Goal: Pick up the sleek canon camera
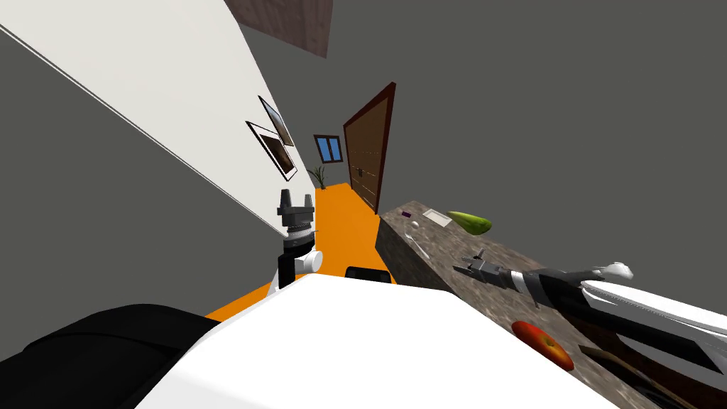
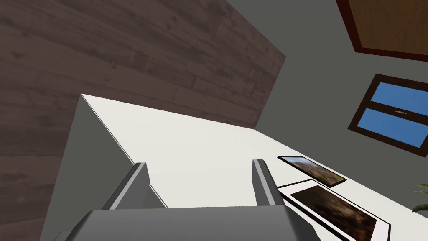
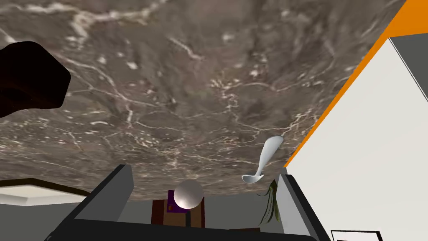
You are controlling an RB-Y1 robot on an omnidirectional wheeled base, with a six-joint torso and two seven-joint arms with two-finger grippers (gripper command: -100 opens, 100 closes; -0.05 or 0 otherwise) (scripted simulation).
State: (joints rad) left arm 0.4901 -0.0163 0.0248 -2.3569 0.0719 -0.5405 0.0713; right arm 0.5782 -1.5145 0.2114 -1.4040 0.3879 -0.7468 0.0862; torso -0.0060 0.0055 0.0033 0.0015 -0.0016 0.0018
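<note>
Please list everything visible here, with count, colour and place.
counter: 1, brown marbled, on my right
spoon: 1, light grey, on the counter
ball: 1, white, beyond the spoon
small thing: 1, purple, counter's far end
tray: 1, white, flat, counter's far end
long fruit: 1, green, beside the tray
round fruit: 1, red, counter's near end
dark thing: 1, nearly black, on the counter, unclear
door: 1, brown, far ahead
window: 1, blue, beside the door
pictures: 2, dark-framed, on the white wall
plant: 1, green, below the window
left gripper: 1, grey, open, raised by the white wall
right gripper: 1, grey, open, over the counter
</note>
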